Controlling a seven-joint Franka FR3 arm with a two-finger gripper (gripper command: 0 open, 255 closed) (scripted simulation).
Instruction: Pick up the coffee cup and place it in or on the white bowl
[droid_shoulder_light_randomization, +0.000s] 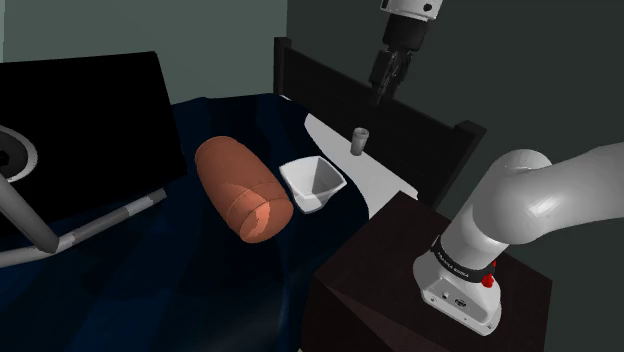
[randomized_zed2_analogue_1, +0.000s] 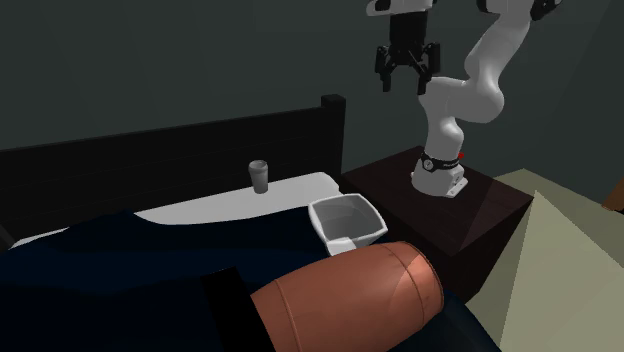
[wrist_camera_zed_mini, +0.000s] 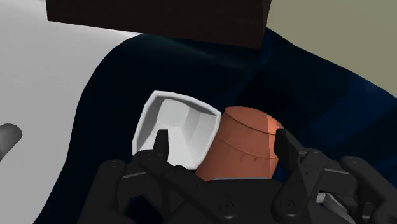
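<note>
Shoulder view: black gripper (droid_shoulder_light_randomization: 386, 90), fingers spread and empty, hangs above the grey coffee cup (droid_shoulder_light_randomization: 359, 140); the white bowl (droid_shoulder_light_randomization: 314, 183) sits near, toward the shoulder view's left.

We see gripper (droid_shoulder_light_randomization: 388, 92) hanging high above grey cup (droid_shoulder_light_randomization: 359, 140), well apart from it. Cup upright on white sheet (droid_shoulder_light_randomization: 375, 180) below dark headboard (droid_shoulder_light_randomization: 330, 90). White bowl (droid_shoulder_light_randomization: 314, 183) just beside brown bolster (droid_shoulder_light_randomization: 243, 187), which lies on dark blue blanket (droid_shoulder_light_randomization: 150, 280).

The bed (droid_shoulder_light_randomization: 420, 120) carries a grey cup (droid_shoulder_light_randomization: 359, 140) on its white sheet (droid_shoulder_light_randomization: 380, 185), and a white bowl (droid_shoulder_light_randomization: 314, 183) and brown roll (droid_shoulder_light_randomization: 243, 188) on its blue cover (droid_shoulder_light_randomization: 150, 280).
</note>
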